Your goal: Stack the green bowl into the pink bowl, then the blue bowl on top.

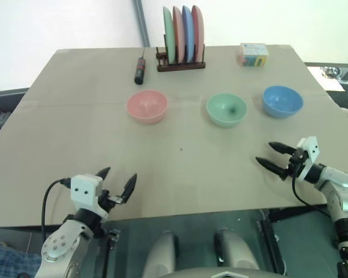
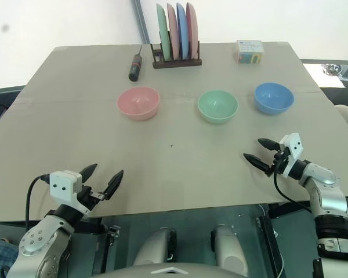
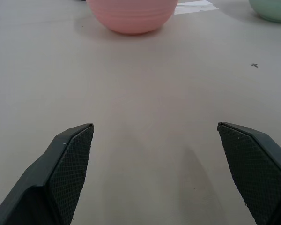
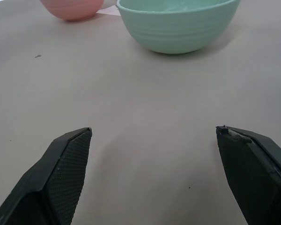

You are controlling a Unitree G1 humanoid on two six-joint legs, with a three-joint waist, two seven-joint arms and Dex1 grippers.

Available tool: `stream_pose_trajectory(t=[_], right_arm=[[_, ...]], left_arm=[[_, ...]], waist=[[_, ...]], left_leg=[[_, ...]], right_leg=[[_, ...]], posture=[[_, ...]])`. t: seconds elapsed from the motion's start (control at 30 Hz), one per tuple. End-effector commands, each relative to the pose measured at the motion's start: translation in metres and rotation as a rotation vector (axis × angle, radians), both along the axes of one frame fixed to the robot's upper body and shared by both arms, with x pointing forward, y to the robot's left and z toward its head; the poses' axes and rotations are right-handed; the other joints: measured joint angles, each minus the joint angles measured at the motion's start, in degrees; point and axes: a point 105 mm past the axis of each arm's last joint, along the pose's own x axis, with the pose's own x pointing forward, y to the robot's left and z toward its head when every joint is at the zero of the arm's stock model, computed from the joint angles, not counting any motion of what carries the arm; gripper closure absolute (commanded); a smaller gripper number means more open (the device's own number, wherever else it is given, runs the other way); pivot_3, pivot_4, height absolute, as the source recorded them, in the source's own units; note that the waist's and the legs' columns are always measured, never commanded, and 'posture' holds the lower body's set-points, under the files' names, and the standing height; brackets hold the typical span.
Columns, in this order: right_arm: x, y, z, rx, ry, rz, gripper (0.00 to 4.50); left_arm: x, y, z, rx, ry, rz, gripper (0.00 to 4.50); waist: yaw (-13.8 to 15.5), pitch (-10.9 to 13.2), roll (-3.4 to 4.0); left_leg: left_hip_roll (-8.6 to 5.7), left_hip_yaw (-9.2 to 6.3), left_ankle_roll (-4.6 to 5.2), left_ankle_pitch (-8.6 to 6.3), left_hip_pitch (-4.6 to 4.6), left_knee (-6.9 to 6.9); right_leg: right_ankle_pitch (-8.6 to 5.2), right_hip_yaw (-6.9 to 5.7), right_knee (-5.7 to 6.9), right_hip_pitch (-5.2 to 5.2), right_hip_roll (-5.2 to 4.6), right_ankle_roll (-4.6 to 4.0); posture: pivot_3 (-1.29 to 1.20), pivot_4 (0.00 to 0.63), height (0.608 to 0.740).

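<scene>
Head view: pink bowl (image 1: 147, 106), green bowl (image 1: 227, 109) and blue bowl (image 1: 282, 101) stand apart in a row on the table (image 1: 75, 133), all empty. Left gripper (image 1: 116, 180) and right gripper (image 1: 273, 156) gape wide, holding nothing.
Right wrist view: the green bowl looks light, rigid, smooth; grip its rim

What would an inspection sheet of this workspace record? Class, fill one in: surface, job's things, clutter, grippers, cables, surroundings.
Surface: beige table, flat, one faint seam across it.
Job's things: pink bowl, green bowl, blue bowl, in a row, apart, unstacked, all upright.
Clutter: plate rack holding four upright plates; black screwdriver; small colourful box at the far edge.
Grippers: left gripper open, empty; right gripper open, empty, aimed at the green bowl.
Cables: black cable at left wrist; another at right wrist.
Surroundings: white wall; grey pole.
</scene>
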Motion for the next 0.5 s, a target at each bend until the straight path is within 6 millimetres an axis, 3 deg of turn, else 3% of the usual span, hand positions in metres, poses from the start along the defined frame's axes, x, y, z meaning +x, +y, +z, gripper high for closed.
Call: stream_pose_trajectory(t=[0.03,0.5], right_arm=[[0.0017,-0.0024,0.0128,0.005,-0.058,-0.010,0.05],[0.0019,0.0027,0.0193,0.033,-0.098,-0.022,0.05]], left_arm=[[0.0003,-0.0062,0.0163,-0.007,-0.063,-0.034,0.00],[0.0040,-0.0092,0.0198,-0.031,-0.080,-0.067,0.00]], waist=[[0.00,0.00,0.00],[0.01,0.00,0.00]], left_leg=[[0.00,0.00,0.00,0.00,0.00,0.00],[0.00,-0.01,0.00,0.00,0.00,0.00]], right_leg=[[0.00,0.00,0.00,0.00,0.00,0.00],[0.00,0.00,0.01,0.01,0.00,0.00]], posture=[[0.00,0.150,0.740],[0.00,0.150,0.740]])
